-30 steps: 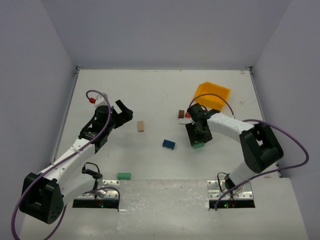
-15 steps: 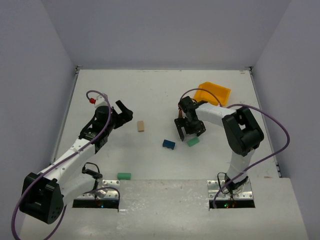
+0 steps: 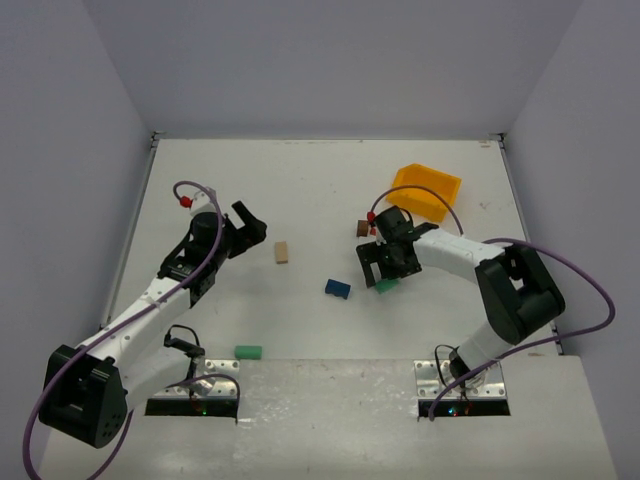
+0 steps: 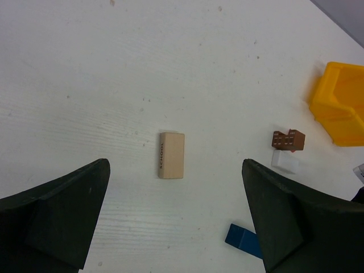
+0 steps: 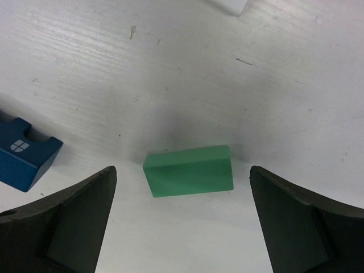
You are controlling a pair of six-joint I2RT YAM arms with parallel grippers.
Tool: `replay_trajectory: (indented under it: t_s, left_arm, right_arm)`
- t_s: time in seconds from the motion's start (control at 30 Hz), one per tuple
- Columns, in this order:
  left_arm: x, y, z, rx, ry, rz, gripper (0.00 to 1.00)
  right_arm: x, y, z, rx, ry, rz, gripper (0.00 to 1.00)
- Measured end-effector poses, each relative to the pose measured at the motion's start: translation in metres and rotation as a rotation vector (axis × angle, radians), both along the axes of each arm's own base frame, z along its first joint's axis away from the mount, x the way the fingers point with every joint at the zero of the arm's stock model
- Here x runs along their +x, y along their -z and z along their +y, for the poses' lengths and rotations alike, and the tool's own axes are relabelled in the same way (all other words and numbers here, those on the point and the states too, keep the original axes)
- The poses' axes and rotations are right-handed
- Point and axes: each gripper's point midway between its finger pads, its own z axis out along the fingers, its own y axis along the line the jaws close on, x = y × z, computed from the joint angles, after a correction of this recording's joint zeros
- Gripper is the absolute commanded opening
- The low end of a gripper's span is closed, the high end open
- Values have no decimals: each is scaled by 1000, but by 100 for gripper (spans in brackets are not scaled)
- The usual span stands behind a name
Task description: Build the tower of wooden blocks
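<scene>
The wood blocks lie apart on the white table [image 3: 300, 190]; no stack shows. A green block [image 5: 189, 170] lies flat between the open fingers of my right gripper [image 5: 182, 196], which hovers just above it without touching; in the top view the gripper [image 3: 385, 266] covers a small part of this block [image 3: 386, 286]. A blue block [image 3: 337, 289] lies just left of it. A tan block [image 3: 282, 252] lies ahead of my open, empty left gripper [image 3: 250, 225], also seen in the left wrist view [image 4: 172, 155]. A second green block [image 3: 248, 351] lies near the front.
A yellow bin [image 3: 427, 190] stands at the back right. A brown block [image 4: 288, 140] and a white block [image 4: 284, 161] lie beside each other near the bin. Walls close in the table on three sides.
My right gripper swung left and back away from the green block, then came back over it, open. The green block stays on the table. The left arm has not moved.
</scene>
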Motion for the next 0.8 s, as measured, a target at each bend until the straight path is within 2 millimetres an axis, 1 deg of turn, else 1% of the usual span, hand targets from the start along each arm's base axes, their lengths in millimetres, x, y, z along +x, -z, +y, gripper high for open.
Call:
replay_trajectory:
  t_s: [0.13,0.2,0.37,0.43,0.5,0.53,0.6,0.67,0.73,0.8]
  left_arm:
    - [0,0,-1,-2,4,2,100]
    - [-1,0,-1,-3,6,2,100]
    - [-1,0,-1,-4,7,1,100]
    - [-1,0,-2,-4,8,2,100]
    - [-1,0,-2,-5,10,2,100]
    - [-1,0,-2,-5,10,2,100]
    - [-1,0,-3,-7,13,2,100]
    - [-1,0,-3,-8,16,3,100]
    - [-1,0,-3,-9,17,3,100]
    - [-1,0,-3,-8,16,3,100]
  right_arm:
    - [-7,9,-1,-1,-18,25,93]
    - [-7,12,-2,-7,-22,29,85]
    - [-5,12,-2,-11,-30,21,54]
    - [-5,12,-2,-11,-33,20,45]
    - [-5,12,-2,-12,-34,18,42]
    - [-5,12,-3,-13,-36,17,38]
    - [-4,10,-3,-14,-43,12,36]
    - [-1,4,-1,-7,-66,-10,35]
    - [9,-10,6,19,-108,-59,35]
    - [26,-31,21,72,-183,-136,35]
